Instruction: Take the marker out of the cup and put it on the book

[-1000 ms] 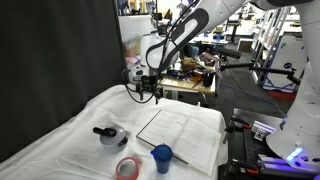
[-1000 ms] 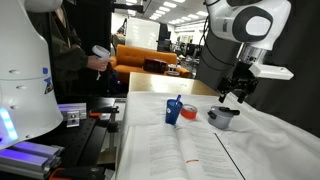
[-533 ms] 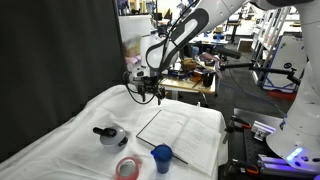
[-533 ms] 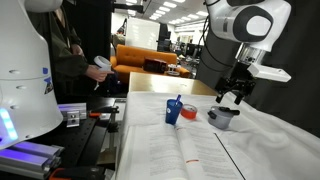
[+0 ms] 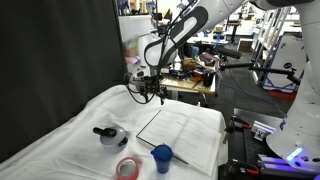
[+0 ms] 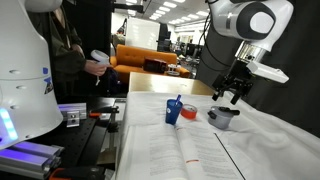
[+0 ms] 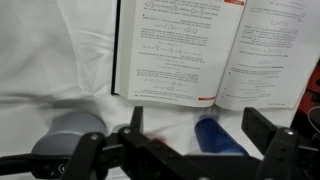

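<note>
Cluttered lab; table (image 5: 70,135) draped in white cloth. Book (image 5: 185,130) lies open mid-table, marker not on it. Hand (image 5: 146,95) hangs above the table, jaws spread wide, holding nothing, well apart from the cup (image 5: 162,155) by the near edge. Marker (image 6: 179,101) stands in the cup. Judged: nothing done yet; reach, lift-out and placing all remain.

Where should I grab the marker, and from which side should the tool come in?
Grip the marker on the short end sticking up above the rim of the cup, coming down from above. It stands in the cup, so only that end is free; the tool is open.
</note>
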